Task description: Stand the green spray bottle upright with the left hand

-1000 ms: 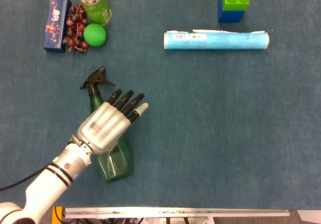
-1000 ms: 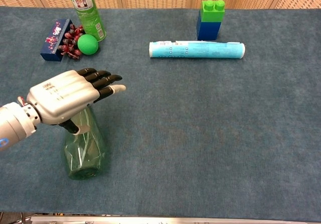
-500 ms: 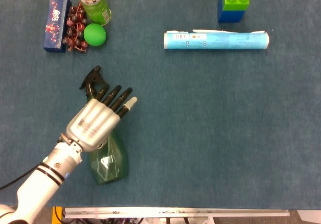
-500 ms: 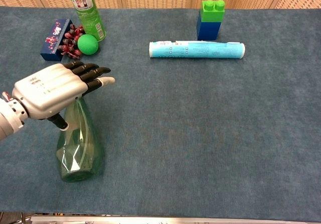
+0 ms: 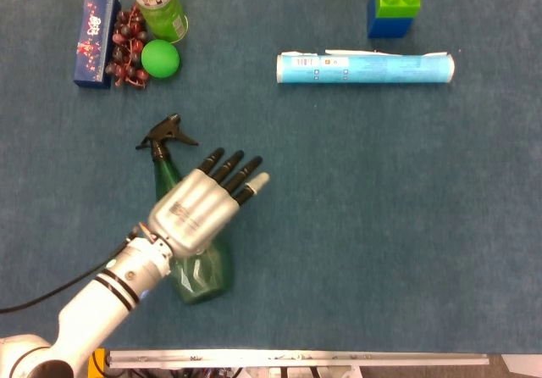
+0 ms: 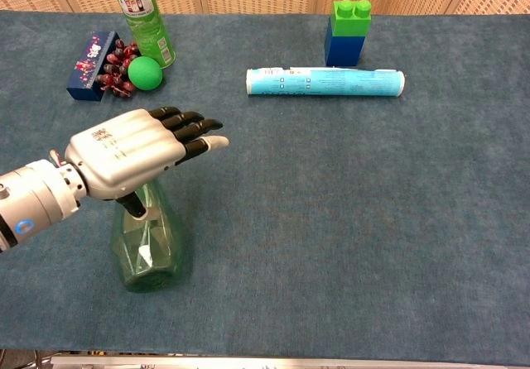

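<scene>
Since the frame half a second back, the left hand (image 5: 199, 213) (image 6: 124, 162) and the green spray bottle (image 5: 190, 259) (image 6: 149, 241) under it have shifted rightward on the counter (image 5: 381, 225). The bottle's base sits on the blue surface near the front edge, trigger head (image 5: 165, 132) pointing away from the robot; whether it is fully upright I cannot tell. The hand lies over the bottle's neck, fingers (image 5: 233, 168) (image 6: 186, 129) stretched out straight and apart; grip underneath is hidden. Right hand not seen.

Count, far side: one green can (image 5: 157, 3), one green ball (image 5: 159, 58), one grape bunch (image 5: 127, 46), one blue box (image 5: 95, 27), one light-blue tube (image 5: 364, 67) lying flat, one green-on-blue block stack (image 5: 394, 5).
</scene>
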Controlling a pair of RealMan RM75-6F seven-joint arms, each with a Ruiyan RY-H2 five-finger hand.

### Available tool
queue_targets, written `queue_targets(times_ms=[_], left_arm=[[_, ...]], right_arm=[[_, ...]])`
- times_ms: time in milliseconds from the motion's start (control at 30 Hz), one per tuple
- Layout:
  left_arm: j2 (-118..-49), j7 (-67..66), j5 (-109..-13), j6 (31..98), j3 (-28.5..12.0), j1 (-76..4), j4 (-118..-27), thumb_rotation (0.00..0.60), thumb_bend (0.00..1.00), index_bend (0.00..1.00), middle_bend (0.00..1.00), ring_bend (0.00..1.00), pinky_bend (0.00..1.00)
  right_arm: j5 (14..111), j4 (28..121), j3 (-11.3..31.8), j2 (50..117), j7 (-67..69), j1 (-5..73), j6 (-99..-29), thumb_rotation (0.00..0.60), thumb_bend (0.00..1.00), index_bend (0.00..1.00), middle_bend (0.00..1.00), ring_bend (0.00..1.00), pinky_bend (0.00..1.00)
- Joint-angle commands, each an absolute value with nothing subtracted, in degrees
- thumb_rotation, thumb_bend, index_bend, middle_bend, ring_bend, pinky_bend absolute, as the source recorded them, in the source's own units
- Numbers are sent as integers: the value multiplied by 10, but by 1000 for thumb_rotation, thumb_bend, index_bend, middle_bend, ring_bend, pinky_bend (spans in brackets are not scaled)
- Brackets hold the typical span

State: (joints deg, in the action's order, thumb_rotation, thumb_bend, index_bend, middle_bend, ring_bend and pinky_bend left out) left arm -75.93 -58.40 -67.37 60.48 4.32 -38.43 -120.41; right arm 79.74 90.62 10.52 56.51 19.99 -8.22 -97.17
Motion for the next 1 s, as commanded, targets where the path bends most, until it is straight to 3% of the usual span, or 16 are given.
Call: queue_targets(times_ms=[33,500,1000], left_arm=[[-769,-597,-669,603,42,-392,-1211,600,25,0,0,0,103],[-808,-637,-657,614,72,-398,-1204,600,25,0,0,0,70],[-777,-644,-681,649,129,-369,-1208,600,25,0,0,0,67]], right_arm=[[797,906,105,565,200,-82,-972,600,96,485,338,255,359],[792,902,108,563,213,-84,-970,600,96,484,338,255,359],[788,900,110,563,216,-84,-968,600,96,485,338,255,359]])
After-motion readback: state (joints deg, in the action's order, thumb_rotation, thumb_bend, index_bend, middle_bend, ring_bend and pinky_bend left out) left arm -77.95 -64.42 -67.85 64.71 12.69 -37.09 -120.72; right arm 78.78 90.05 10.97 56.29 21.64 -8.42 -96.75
